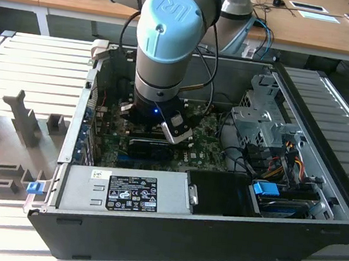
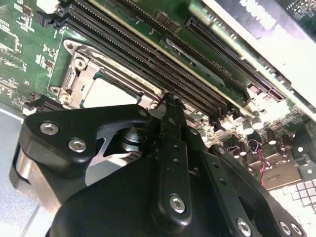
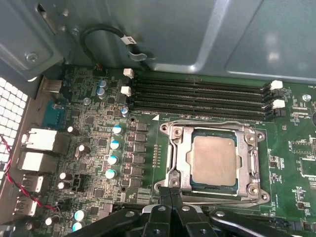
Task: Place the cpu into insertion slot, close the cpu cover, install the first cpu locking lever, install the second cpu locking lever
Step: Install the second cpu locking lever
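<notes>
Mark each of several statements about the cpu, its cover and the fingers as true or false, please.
1. The cpu lies in the socket. True.
2. The cover stands upright, open. False: it lies flat around the cpu, whose top shows through its window.
3. The fingers are spread wide apart. False: they are shut together, their tips at the socket's edge.
4. The memory slots beside the socket hold no modules. True.
5. The fingers carry the cpu. False: nothing is between them; the cpu is in the socket.
6. The arm reaches down into the open case. True.
</notes>
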`<state>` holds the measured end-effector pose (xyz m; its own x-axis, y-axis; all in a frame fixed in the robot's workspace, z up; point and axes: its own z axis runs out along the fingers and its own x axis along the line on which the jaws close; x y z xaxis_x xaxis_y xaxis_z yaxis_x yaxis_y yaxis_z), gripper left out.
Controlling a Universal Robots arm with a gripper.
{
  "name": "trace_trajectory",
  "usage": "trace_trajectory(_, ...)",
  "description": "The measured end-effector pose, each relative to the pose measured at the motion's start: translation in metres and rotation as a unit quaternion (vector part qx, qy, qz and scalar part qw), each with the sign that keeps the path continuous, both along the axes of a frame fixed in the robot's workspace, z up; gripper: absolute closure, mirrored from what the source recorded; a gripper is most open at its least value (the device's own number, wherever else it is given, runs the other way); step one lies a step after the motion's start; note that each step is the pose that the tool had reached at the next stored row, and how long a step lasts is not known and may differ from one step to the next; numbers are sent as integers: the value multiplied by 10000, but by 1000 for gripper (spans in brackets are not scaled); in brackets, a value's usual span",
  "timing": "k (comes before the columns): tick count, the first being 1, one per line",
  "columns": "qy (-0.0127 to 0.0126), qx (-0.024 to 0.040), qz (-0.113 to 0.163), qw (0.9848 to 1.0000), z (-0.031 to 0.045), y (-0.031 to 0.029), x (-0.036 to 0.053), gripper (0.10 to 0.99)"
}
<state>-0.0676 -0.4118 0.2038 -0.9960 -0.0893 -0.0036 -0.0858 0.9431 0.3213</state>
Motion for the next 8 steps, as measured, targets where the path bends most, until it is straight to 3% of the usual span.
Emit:
trace_trajectory(4, 0, 27, -1, 10000, -1, -45, -11, 980)
trace_trajectory(8, 0, 59, 0, 10000, -24, -47, -12, 980)
